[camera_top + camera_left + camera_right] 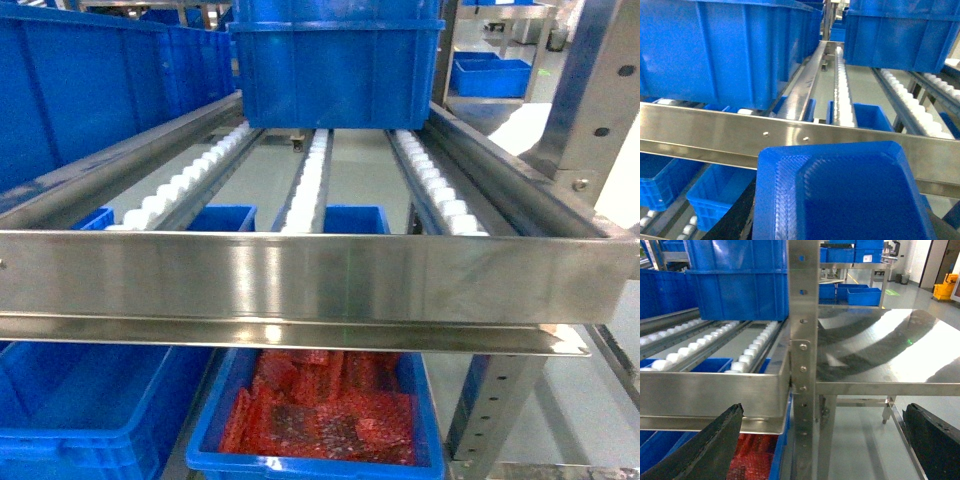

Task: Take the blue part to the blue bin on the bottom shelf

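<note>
Right end effector (pixel 822 440) fingers spread apart, nothing between. Left end effector partly hidden behind blue part (pixel 840 195); holding it.

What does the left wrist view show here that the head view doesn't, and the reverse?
Only the left wrist view shows the blue part, large in the foreground with its textured face toward the camera; the left gripper's fingers are partly visible there, holding it. Of these two views, only the head view shows the crate of red bubble-wrap packets on the lower level, beside another blue bin. Both show the steel front rail, the white roller tracks and blue crates on the upper level.
</note>
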